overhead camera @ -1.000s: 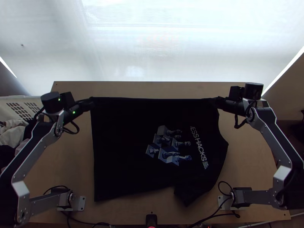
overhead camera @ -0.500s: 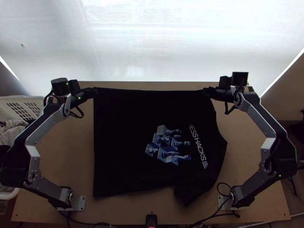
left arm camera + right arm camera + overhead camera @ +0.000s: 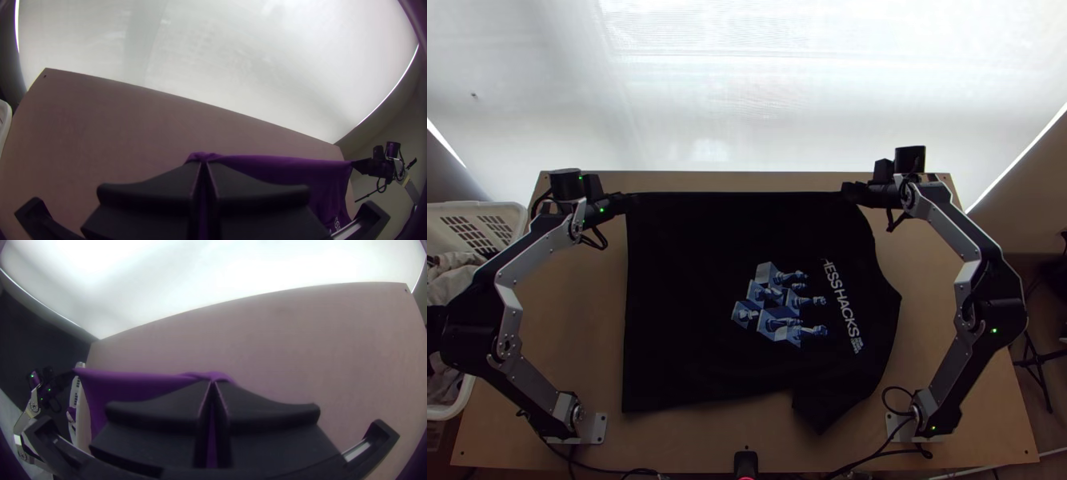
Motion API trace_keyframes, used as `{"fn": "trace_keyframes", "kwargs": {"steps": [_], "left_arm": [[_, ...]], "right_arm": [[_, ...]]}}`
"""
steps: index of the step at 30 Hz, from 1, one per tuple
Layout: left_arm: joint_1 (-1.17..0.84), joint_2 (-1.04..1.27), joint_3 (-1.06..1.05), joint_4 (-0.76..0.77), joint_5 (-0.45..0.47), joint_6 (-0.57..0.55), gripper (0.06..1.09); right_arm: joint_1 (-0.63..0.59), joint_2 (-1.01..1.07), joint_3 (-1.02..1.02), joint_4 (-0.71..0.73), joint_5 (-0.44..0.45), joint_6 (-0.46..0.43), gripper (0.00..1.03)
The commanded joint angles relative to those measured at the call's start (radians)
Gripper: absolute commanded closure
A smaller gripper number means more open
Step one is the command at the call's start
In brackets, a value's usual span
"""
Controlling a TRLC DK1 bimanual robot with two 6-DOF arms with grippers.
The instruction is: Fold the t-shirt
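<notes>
The black t-shirt (image 3: pixel 683 304) with its blue and white print lies spread over the middle of the table, its far edge stretched straight between the grippers. At that edge's left end, my left gripper (image 3: pixel 627 202) is shut on the cloth. My right gripper (image 3: pixel 851 190) pinches the edge's right end. In the left wrist view the fingers of the left gripper (image 3: pixel 203 166) meet on a fold of the t-shirt (image 3: pixel 284 171). The right wrist view has the right gripper (image 3: pixel 213 386) closed on a small bunch of the t-shirt (image 3: pixel 133 384).
A white basket (image 3: pixel 503 210) with cloth in it stands off the table's left side. Bare wood of the table (image 3: pixel 571 304) shows on both sides of the shirt. A small black device (image 3: pixel 745 462) sits at the near edge, with cables around the arm bases.
Both grippers have moved up the picture, the left slightly right and the right one leftward, carrying the shirt's far edge. Over the last half second the right gripper shifted further left.
</notes>
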Motion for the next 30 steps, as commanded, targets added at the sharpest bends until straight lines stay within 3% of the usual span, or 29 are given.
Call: {"fn": "trace_keyframes", "kwargs": {"steps": [1, 19, 30], "left_arm": [[-0.007, 0.041, -0.007, -0.049, -0.044, 0.039, 1.05], [-0.031, -0.149, -0.151, -0.334, -0.027, 0.194, 1.05], [-0.053, -0.246, -0.232, -0.4, -0.027, 0.243, 1.05]], "right_arm": [[0.006, 0.052, 0.023, -0.059, 0.019, -0.033, 1.0], [-0.008, -0.149, -0.126, -0.268, 0.026, -0.125, 1.0], [-0.014, -0.208, -0.209, -0.343, 0.047, -0.148, 1.0]]}}
